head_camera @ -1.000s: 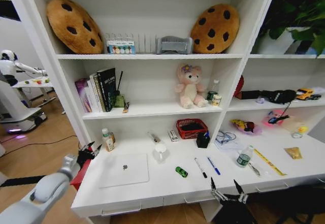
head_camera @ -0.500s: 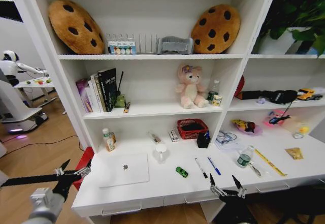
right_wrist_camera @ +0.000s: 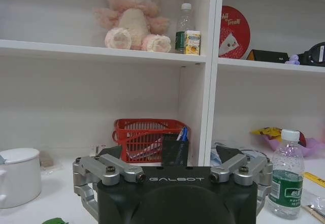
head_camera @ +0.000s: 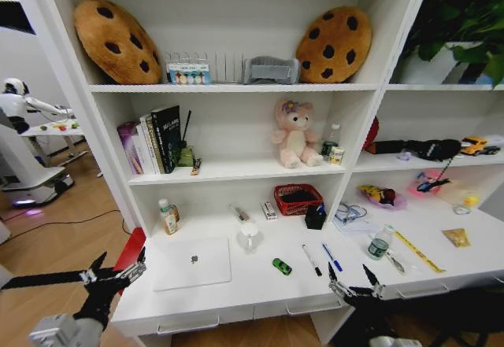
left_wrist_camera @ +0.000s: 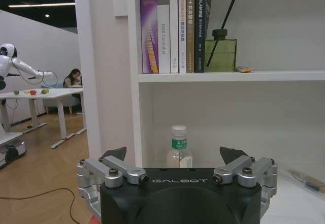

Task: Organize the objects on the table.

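The left pincer point(head_camera: 114, 272) dropped from beside the left end of the surface point(head_camera: 260, 284), where it had been level with the small bottle point(head_camera: 167, 216), to a spot lower down and off the front left corner, near the laptop point(head_camera: 191, 263). Its fingers point(head_camera: 138, 269), close together a second before, spread wide apart. The pale forearm behind it sank toward the bottom of the head view. The right pincer point(head_camera: 353, 286) shifted slightly rightward along the front edge.
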`<state>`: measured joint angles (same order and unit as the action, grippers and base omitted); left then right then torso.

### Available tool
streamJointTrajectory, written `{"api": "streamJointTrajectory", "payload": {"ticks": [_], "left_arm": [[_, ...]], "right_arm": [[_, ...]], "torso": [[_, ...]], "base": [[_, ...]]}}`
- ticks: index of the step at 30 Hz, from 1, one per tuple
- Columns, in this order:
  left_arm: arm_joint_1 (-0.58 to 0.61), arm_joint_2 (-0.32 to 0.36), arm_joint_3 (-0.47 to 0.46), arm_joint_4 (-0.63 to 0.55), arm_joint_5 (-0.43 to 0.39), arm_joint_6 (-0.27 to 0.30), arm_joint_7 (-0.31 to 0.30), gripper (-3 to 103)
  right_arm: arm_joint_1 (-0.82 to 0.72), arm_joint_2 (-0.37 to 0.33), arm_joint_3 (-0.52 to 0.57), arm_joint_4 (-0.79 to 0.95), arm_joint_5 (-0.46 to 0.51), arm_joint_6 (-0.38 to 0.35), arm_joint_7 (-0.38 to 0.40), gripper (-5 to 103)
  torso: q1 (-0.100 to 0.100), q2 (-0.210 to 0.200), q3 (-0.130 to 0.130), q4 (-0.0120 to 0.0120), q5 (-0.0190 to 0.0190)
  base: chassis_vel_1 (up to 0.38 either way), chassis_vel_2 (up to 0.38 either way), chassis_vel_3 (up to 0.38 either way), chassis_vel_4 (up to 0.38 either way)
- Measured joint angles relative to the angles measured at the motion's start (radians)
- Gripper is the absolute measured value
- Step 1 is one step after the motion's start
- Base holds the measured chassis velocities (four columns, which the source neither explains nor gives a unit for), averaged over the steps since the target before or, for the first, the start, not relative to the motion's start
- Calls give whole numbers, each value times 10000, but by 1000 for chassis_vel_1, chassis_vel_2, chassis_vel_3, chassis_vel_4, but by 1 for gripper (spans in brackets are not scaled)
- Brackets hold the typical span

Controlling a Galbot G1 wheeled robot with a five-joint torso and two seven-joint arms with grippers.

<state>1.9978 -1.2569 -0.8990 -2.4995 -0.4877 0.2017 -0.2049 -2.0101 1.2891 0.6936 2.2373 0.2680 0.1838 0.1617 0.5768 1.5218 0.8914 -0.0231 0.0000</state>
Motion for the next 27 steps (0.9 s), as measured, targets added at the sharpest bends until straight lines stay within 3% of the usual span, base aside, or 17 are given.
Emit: {"api": "streamJointTrajectory", "payload": {"ticks": [6,9,10,12,14,15,19,22,27], "left_arm": [[-20,19,9,-1,2,4,-1,100],[-33,35,14,4,2,5,0,100],[-33,35,14,4,2,5,0,100],[-39,45,18,14,2,5,0,100],[-41,48,19,20,2,5,1,100],[-47,55,22,29,2,5,3,100],[-50,58,25,36,0,6,3,100],[-53,63,28,42,-1,5,4,100],[-55,65,30,47,-3,5,6,100]], "right_arm": [[-342,-65,57,81,387,-263,-476,100],[-504,-427,227,84,494,-690,-2025,100],[-504,-427,227,84,494,-690,-2025,100],[-490,-823,508,-47,93,-659,-3439,100],[-454,-1005,616,-114,6,-677,-3820,100],[68,-1942,819,-543,95,-731,-4412,100],[546,-2556,825,-908,579,-650,-4317,100],[1159,-3234,615,-1366,1395,-1093,-4185,100],[1615,-3513,238,-1935,1930,-1697,-4095,100]], "torso": [[0,0,0,-1,0],[0,0,0,1,1],[0,0,0,1,1],[0,0,0,0,0],[0,-1,0,-1,0],[0,-1,0,2,1],[1,-2,1,2,6],[0,-1,1,2,0],[1,-2,1,1,3]], "base": [[0,0,0,0],[0,0,0,0],[0,0,0,0],[0,0,0,0],[0,0,0,0],[0,0,0,0],[0,0,0,0],[0,0,0,0],[0,0,0,0]]}}
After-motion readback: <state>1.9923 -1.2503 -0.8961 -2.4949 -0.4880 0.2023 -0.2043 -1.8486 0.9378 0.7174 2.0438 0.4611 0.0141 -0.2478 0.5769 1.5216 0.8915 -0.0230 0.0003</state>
